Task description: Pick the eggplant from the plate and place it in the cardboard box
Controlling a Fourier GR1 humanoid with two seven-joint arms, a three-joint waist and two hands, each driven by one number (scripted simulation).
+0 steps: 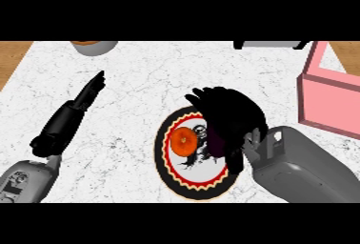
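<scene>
So the counter is a white marble-look slab with thin grey veining (pixel 134 95), and it fills nearly the whole view. Past its far left corner there's a strip of warm brown wood-grain surface (pixel 14 57), and another bit of the same wood shows past the far right corner (pixel 348 52). At the far edge, left side, sits a grey rounded bowl-like thing with an orange inside (pixel 95 46), cut off. Lighting's flat and even, barely any shadows.
</scene>
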